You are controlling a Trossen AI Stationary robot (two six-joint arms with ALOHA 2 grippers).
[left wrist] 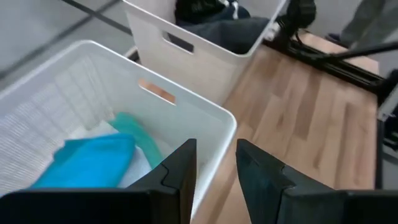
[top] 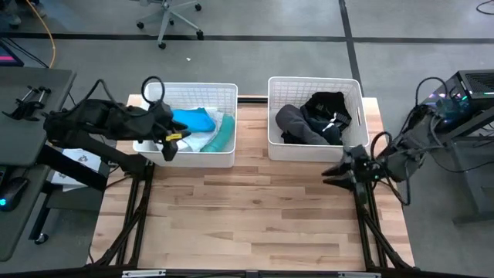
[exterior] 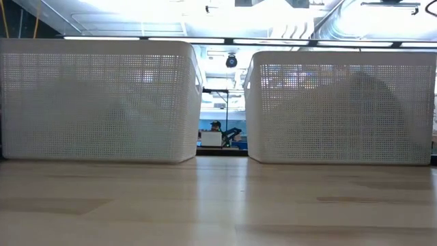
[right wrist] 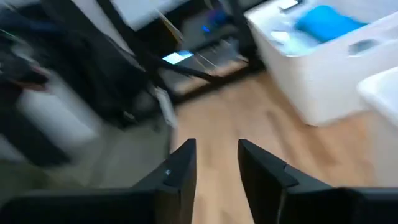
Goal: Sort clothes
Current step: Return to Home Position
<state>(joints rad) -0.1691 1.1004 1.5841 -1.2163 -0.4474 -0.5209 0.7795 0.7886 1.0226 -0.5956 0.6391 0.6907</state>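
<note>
Bright blue, teal and white clothes [top: 199,127] lie in the left white basket [top: 225,94]; they also show in the left wrist view [left wrist: 93,165]. Black and dark grey clothes [top: 312,120] lie in the right white basket [top: 274,147]. My left gripper [top: 171,143] hovers over the left basket's near rim, open and empty [left wrist: 216,165]. My right gripper [top: 336,173] is above the table just near the right basket's near right corner, open and empty [right wrist: 216,165].
The two lattice-walled baskets [exterior: 102,99] [exterior: 341,106] stand side by side at the table's far edge with a gap between them. Bare wooden tabletop [top: 247,216] stretches in front of them. A person shows far off between the baskets [exterior: 216,126].
</note>
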